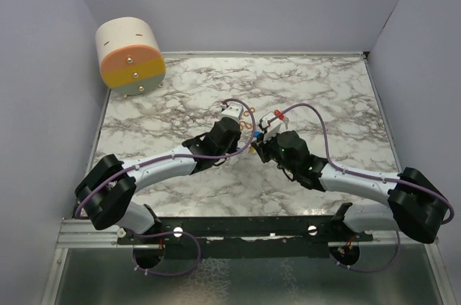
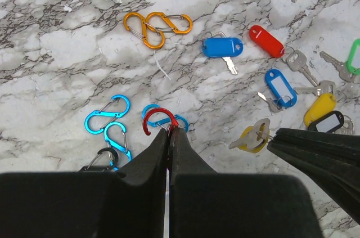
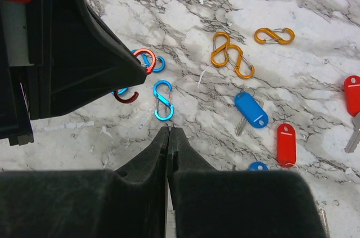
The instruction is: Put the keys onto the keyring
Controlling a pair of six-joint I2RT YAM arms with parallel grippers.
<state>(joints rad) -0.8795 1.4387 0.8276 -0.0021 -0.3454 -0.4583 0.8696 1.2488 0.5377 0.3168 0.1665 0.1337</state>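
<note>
Left gripper (image 2: 169, 130) pinched shut on red metal figure-eight clip (image 2: 159, 119). Right gripper (image 3: 169, 130) closed, tip at yellow-tagged key (image 2: 253, 137); grip on it unclear. Other coloured-tag metal keys (image 2: 223, 48) loose on white marble table (image 2: 56, 46). None threaded yet; whole task remains.

Two robot arms reach in from the near edge and meet mid-table. The left arm (image 1: 166, 164) angles toward two o'clock, and the left gripper (image 2: 170, 131) has its fingers pressed together. The right arm (image 1: 360, 182) angles toward ten o'clock. The right gripper (image 3: 169, 131) is likewise closed tight, its tips just beside the left's.
</note>
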